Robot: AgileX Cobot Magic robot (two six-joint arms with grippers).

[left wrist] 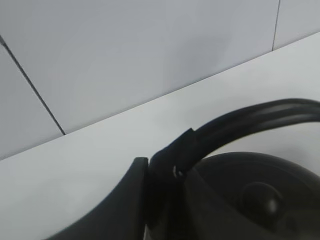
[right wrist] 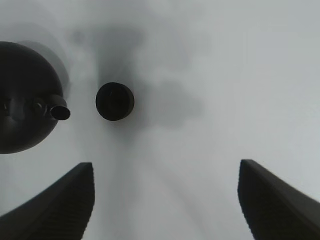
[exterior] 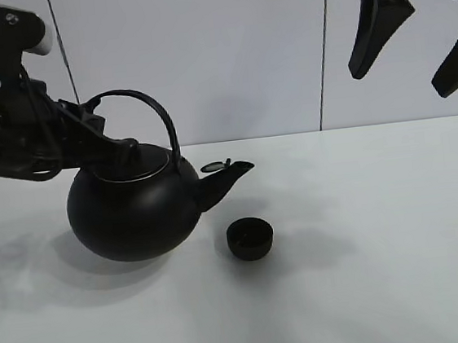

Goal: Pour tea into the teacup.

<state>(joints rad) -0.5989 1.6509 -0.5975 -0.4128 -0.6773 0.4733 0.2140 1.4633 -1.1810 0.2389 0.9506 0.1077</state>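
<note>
Teacup (exterior: 250, 240) sitting upright on white table (exterior: 388, 286), front-center, just fwd of kettle (exterior: 131, 210) spout (exterior: 228, 178), near it but not touching. Kettle sitting left of cup, spout pointing toward right side; can't tell if its base is resting on table or lifted. L gripper (exterior: 124, 147) clamping kettle's arched handle (exterior: 155, 109) near its left base, handle running btwn fingers (left wrist: 125, 200). R gripper (exterior: 400, 81) hanging high over right side, jaws spread wide, well apart from cup.

Lab-like robot bench: plain white table (exterior: 388, 286), white panelled backdrop (exterior: 233, 56)
</note>
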